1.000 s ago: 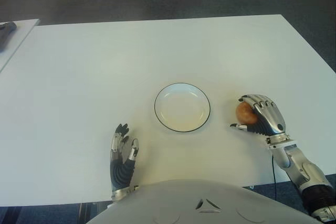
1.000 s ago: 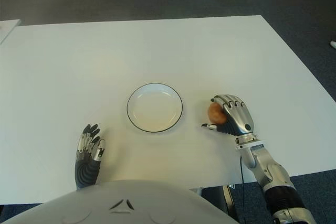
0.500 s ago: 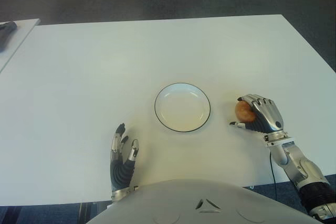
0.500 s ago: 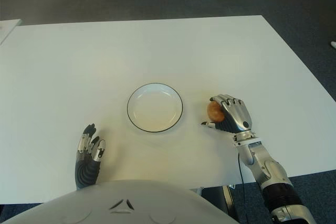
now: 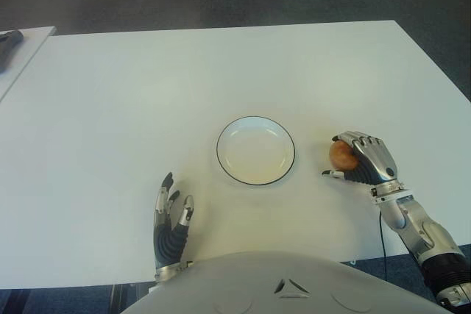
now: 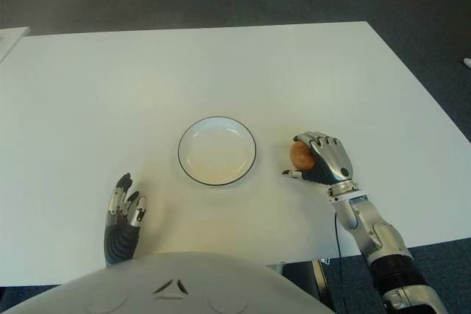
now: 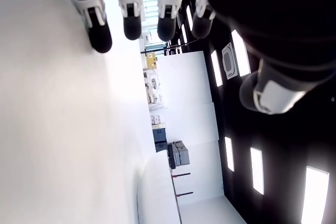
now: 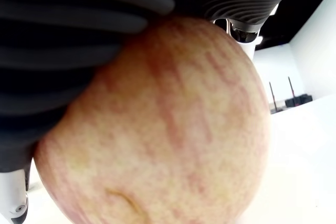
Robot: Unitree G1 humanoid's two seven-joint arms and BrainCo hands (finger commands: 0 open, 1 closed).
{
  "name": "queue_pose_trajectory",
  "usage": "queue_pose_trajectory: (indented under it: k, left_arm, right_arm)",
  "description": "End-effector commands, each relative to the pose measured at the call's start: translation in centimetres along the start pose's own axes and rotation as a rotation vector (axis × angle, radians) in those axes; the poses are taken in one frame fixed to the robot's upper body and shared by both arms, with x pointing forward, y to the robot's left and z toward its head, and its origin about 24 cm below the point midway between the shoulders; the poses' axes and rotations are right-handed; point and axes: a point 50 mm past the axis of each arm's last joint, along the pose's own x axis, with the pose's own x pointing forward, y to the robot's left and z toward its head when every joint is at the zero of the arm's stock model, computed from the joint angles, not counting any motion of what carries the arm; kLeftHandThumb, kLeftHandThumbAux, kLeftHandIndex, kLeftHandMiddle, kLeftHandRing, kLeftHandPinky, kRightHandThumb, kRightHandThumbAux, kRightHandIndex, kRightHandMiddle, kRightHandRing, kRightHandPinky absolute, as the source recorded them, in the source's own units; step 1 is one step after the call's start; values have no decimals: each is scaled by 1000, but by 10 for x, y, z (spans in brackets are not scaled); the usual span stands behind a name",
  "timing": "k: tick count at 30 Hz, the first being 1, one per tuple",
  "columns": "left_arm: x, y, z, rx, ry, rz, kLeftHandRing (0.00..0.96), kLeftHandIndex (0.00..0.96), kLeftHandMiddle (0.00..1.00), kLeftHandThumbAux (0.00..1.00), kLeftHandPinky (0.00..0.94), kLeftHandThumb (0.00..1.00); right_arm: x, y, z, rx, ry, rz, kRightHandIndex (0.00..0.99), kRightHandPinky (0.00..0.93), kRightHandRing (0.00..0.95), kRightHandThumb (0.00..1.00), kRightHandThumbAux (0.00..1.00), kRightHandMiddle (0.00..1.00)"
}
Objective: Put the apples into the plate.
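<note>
A reddish-yellow apple (image 5: 341,154) sits in my right hand (image 5: 356,161), whose fingers curl over it; the right wrist view is filled by the apple (image 8: 163,129) against the palm. The hand shows just right of the white plate (image 5: 255,150) with a dark rim, which has nothing in it. My left hand (image 5: 171,215) shows near the table's front edge, left of the plate, fingers spread and holding nothing.
The white table (image 5: 132,93) stretches wide behind the plate. A second white surface (image 5: 22,45) with a dark object (image 5: 9,37) stands at the far left. Dark floor lies beyond the table's far edge.
My right hand with the apple has stayed in about the same place. The left hand's fingers have straightened a little.
</note>
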Motion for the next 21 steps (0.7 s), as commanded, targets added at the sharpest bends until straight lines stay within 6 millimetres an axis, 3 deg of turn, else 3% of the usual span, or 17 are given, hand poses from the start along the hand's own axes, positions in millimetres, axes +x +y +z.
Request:
queue_pose_trajectory:
  k: [1, 6, 14, 17, 19, 21]
  left_arm:
    - [-1, 0, -2, 14, 1, -14, 77, 47, 78, 451, 107, 1]
    - [-3, 0, -4, 11, 60, -2, 91, 46, 88, 461, 118, 18]
    - [-5, -4, 0, -1, 74, -2, 107, 35, 92, 475, 137, 45]
    - [-5, -4, 1, -2, 74, -2, 114, 33, 98, 473, 144, 47]
    - [-5, -5, 3, -3, 74, 3, 117, 33, 102, 474, 143, 47]
    - [-5, -5, 3, -5, 73, 7, 121, 34, 108, 478, 147, 47]
  right_arm:
    - [-12, 16, -1, 7, 41, 113, 440, 790, 810, 712, 717, 827]
    - [-12, 14, 0, 43, 53, 91, 440, 787, 810, 711, 717, 828]
    - [-8, 1, 13, 282, 125, -21, 439, 820, 840, 707, 718, 855]
    - [-7, -2, 19, 479, 196, -38, 439, 823, 855, 705, 718, 868]
    - [-5, -3, 22, 774, 276, -53, 439, 828, 860, 706, 718, 870]
    - [-4, -4, 25, 931, 298, -54, 439, 830, 863, 706, 718, 869]
